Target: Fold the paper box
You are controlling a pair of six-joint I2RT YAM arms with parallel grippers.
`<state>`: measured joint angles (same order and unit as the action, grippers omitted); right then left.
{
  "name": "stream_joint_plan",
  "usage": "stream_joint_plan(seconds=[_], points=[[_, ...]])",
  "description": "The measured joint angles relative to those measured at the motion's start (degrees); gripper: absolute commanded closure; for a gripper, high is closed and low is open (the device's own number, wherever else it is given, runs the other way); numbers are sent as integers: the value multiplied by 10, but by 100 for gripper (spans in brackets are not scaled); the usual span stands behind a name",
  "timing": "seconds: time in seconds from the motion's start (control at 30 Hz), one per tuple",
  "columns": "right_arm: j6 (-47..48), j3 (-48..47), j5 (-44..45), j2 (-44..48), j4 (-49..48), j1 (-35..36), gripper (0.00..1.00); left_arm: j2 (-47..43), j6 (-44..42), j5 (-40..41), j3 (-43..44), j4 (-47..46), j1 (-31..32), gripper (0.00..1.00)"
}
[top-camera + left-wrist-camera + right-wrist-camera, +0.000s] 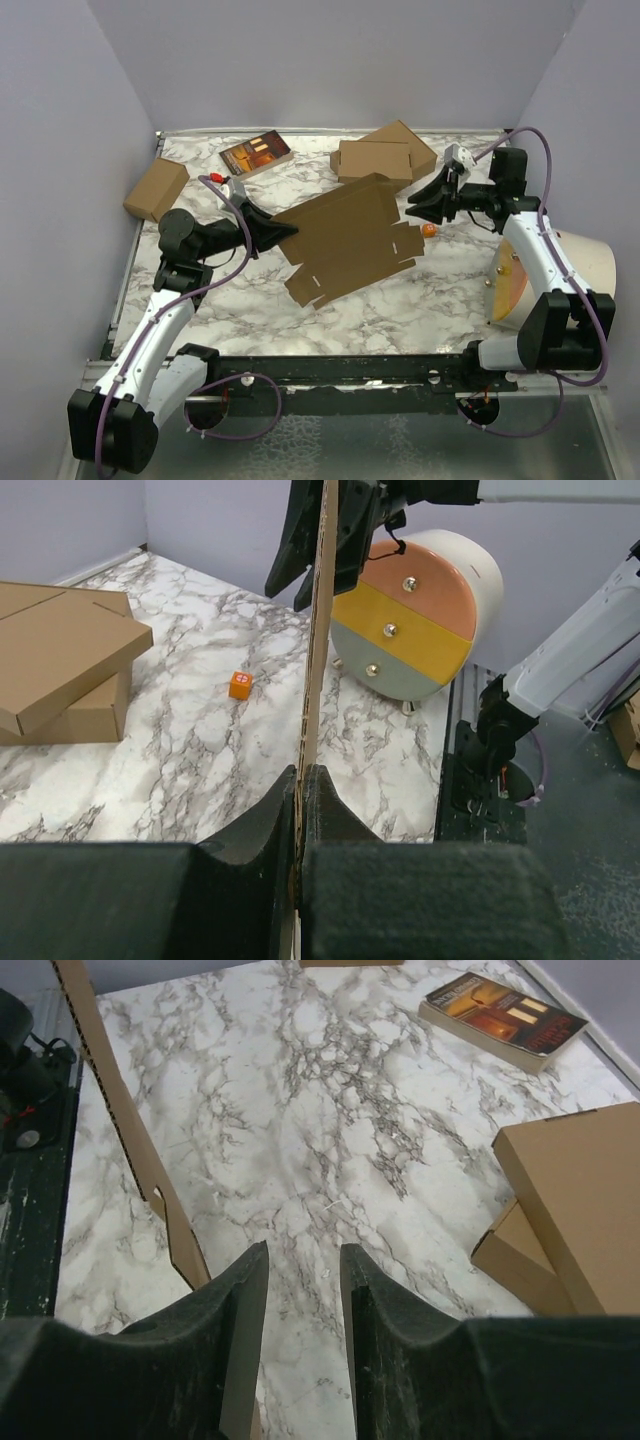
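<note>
The left gripper (pixel 300 775) is clamped tight on the paper box (pixel 345 240), spread mid-counter, so I'd have the half-open, empty right gripper (pixel 303 1255) straddle the sheet's right-hand edge squarely before closing.

**Two white-and-black arms, purple wiring all over**

Stood next to this rig today. The left arm (pixel 150 340) and right arm (pixel 530 255) both had glossy white shells, broken up by chunky black joint housings (pixel 548 330). A thin purple cable (pixel 232 212) ran loose along each one, bulging out in loops near the bases. The left gripper (pixel 290 231) and right gripper (pixel 412 208) were all black, with tapered fingers (pixel 240 1305) in a matte, slightly grainy finish. There was a little red bit (pixel 214 178) up by the left wrist.
</note>
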<state>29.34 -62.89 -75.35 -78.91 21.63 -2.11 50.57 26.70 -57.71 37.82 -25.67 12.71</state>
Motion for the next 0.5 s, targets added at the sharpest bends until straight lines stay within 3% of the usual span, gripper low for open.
stream_joint_plan(seconds=[0.5], points=[[172, -7, -54, 14, 146, 13, 66, 2, 8, 3, -1, -9, 0, 100]])
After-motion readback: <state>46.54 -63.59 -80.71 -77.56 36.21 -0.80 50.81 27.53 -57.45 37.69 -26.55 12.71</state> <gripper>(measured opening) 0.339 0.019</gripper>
